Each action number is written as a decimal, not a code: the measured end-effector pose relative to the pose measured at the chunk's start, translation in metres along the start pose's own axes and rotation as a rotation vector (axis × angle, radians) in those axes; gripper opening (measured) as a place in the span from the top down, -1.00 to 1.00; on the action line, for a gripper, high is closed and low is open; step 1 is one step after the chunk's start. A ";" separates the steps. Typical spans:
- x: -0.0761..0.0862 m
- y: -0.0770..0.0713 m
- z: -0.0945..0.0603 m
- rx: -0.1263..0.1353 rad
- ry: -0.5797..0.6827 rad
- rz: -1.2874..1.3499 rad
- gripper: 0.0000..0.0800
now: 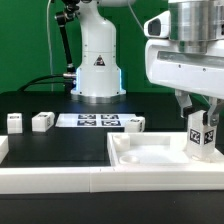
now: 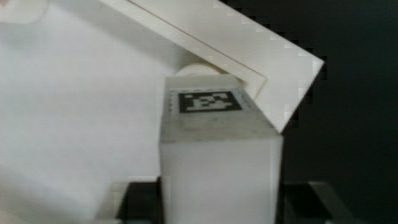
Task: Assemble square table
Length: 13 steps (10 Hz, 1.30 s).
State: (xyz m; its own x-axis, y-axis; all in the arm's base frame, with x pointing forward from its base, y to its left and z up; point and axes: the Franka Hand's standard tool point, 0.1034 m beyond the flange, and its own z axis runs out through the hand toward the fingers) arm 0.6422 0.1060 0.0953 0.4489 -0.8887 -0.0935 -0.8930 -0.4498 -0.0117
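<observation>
The square table's white slab (image 1: 150, 152) lies rim-up on the black surface at the exterior view's right. My gripper (image 1: 201, 120) is shut on one white tagged leg (image 1: 201, 136) and holds it upright over the slab's right end. In the wrist view the leg (image 2: 222, 150) fills the middle between my dark fingers (image 2: 153, 200), and its far end lies at a corner of the slab (image 2: 107, 110). Whether the leg touches the slab cannot be told. Three more legs lie loose on the table: two at the left (image 1: 15, 122) (image 1: 42, 121) and one near the middle (image 1: 135, 123).
The marker board (image 1: 97, 120) lies flat in front of the arm's white base (image 1: 97, 70). A long white rail (image 1: 60, 182) edges the near side of the black surface. Black cables run behind the base at the left.
</observation>
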 end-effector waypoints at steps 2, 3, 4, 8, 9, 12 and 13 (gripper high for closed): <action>0.000 0.001 0.000 -0.003 -0.006 0.106 0.27; 0.000 0.001 0.000 -0.002 -0.005 0.113 0.26; -0.001 -0.001 0.000 0.002 -0.007 0.114 0.26; -0.005 -0.001 0.002 -0.003 -0.008 -0.144 -0.61; -0.005 -0.001 0.002 -0.002 -0.009 -0.288 -0.62; -0.002 -0.001 0.001 0.004 -0.005 -0.562 -0.62; -0.002 -0.001 0.001 0.004 -0.005 -0.643 -0.62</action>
State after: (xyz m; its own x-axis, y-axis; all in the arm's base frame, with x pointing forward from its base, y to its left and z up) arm 0.6421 0.1081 0.0942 0.8946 -0.4412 -0.0713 -0.4457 -0.8924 -0.0705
